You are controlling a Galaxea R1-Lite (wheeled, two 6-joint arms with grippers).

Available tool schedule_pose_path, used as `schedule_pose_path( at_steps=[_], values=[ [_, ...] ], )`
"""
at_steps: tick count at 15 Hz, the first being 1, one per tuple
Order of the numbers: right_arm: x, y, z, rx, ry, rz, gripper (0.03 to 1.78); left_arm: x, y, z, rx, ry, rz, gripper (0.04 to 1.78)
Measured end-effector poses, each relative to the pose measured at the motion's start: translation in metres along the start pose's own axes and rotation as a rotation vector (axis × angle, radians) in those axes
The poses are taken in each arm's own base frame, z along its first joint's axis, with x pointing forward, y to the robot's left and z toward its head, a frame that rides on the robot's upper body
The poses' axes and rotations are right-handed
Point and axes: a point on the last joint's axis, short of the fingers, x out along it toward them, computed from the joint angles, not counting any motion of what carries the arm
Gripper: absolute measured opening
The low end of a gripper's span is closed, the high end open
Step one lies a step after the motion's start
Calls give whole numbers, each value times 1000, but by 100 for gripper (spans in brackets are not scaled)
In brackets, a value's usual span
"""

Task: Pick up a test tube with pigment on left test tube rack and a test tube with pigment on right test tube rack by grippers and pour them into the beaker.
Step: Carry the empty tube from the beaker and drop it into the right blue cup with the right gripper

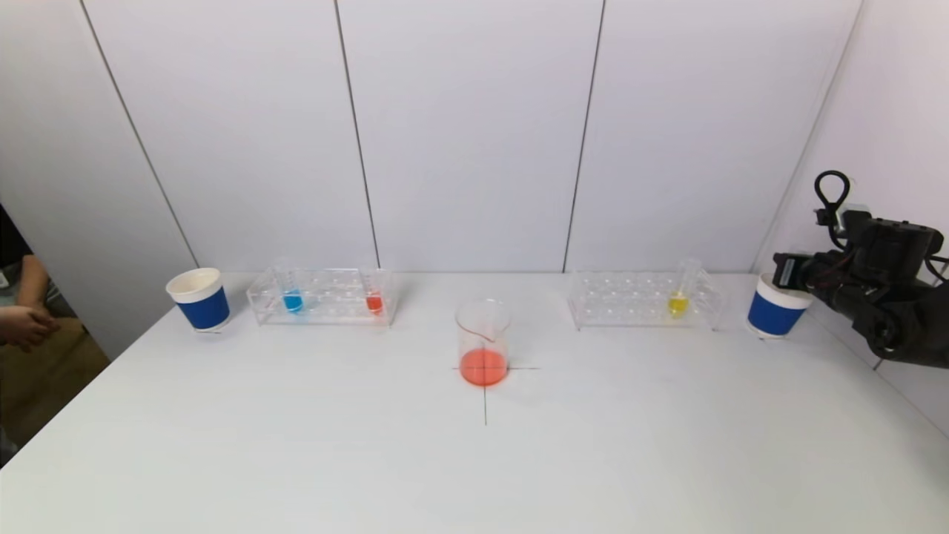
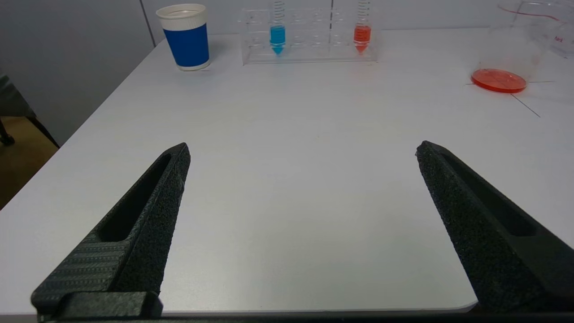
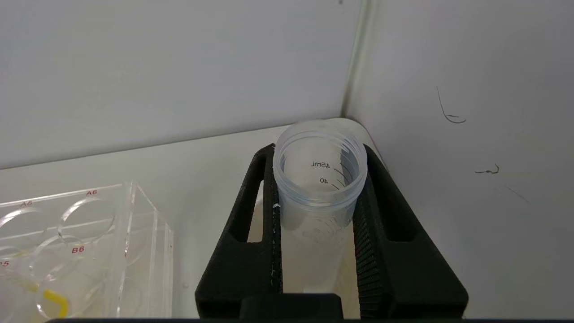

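Observation:
The glass beaker with orange liquid stands on the cross mark at the table's middle; it also shows in the left wrist view. The left rack holds a blue tube and a red tube. The right rack holds a yellow tube. My right gripper is shut on an empty clear test tube, held upright at the far right by the right blue cup. My left gripper is open and empty, well above the table's near left edge.
A second blue cup stands left of the left rack. White walls close off the back and the right side, close to my right arm. A person's hand shows at the left edge, off the table.

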Motion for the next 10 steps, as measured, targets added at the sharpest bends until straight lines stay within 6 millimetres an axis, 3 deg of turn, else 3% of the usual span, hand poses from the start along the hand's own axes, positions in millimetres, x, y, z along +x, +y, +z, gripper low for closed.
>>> schedule_pose_path(
  at_steps=[10],
  values=[
    [-1, 0, 0, 21, -14, 2, 51, 0, 0, 0, 0, 0, 0, 176]
  ],
)
